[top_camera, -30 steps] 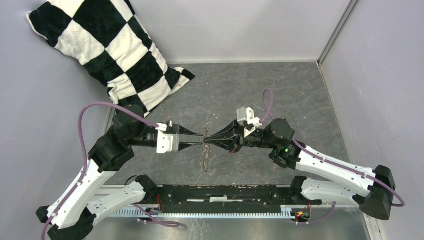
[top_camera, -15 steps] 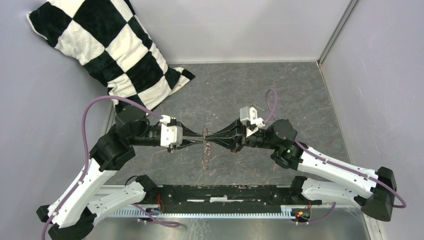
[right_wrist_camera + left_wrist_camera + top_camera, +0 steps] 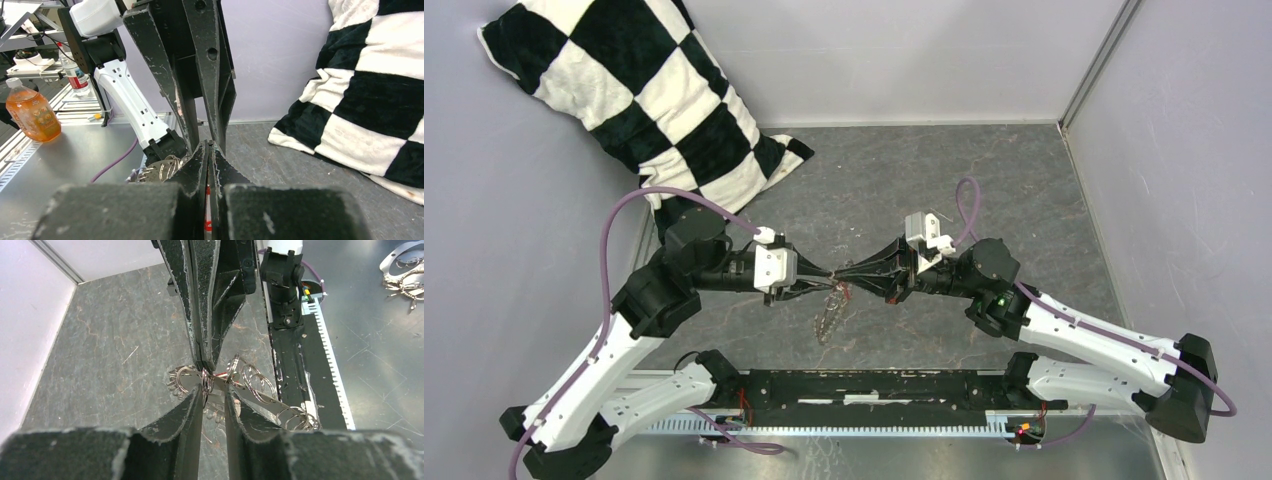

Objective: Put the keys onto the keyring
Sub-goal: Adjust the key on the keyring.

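The keyring (image 3: 832,312), a chain of small silver rings, hangs between my two grippers well above the grey table (image 3: 984,180). My left gripper (image 3: 824,280) is closed to a narrow gap on rings of the chain; its fingertips (image 3: 197,392) touch rings on either side. My right gripper (image 3: 846,274) meets it tip to tip and is shut on a ring beside the small red tag (image 3: 207,210) of the keyring. The rings fan out to the right in the left wrist view (image 3: 255,385) and show left of the fingers in the right wrist view (image 3: 160,170). I cannot make out the tiny key.
A black-and-white checkered pillow (image 3: 654,100) leans in the far left corner. A black rail (image 3: 854,385) runs along the near edge between the arm bases. Walls close in the table at left, back and right. An orange bottle (image 3: 30,112) stands off the table.
My left gripper has narrowed slightly onto the chain. The hanging chain has swung slightly left and now dangles at a slant. My right gripper has stayed shut.
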You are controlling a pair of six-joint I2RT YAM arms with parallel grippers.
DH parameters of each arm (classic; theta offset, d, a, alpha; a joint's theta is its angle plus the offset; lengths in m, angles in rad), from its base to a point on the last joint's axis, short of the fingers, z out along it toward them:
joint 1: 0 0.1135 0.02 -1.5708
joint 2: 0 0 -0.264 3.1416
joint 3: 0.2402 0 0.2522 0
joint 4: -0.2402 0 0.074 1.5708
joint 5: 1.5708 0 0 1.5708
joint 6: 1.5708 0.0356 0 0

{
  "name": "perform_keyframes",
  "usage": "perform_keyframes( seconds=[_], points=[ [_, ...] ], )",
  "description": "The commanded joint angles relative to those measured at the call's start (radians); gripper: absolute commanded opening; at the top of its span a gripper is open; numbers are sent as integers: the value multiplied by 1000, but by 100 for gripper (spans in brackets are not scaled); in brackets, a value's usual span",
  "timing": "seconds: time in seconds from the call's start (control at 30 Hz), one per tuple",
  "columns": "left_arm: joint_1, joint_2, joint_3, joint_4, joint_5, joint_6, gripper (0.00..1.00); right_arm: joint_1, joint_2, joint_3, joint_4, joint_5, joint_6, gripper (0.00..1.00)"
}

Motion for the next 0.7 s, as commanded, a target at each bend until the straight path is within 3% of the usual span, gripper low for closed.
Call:
perform_keyframes(
  seconds=[0.0, 0.1, 0.3, 0.4, 0.57, 0.67],
  points=[
    [-2, 6, -7, 38, -31, -53, 30, 7, -12, 38, 100, -1, 4, 1],
    [-2, 4, -7, 61, -35, -66, 29, 6, -9, 38, 100, -7, 5, 0],
    [-2, -4, -7, 102, -54, -79, 4, 12, -3, 46, 71, -10, 0, 1],
    [-2, -22, -11, 95, -64, -59, 2, 12, -13, 71, -9, -4, -29, 0],
    [-2, -32, -3, 27, -43, 36, 2, 10, 20, 240, -337, -15, -141, 25],
    [-2, -31, 7, -17, -20, 105, 2, 7, 64, 386, -584, -24, -229, 31]
  ],
)
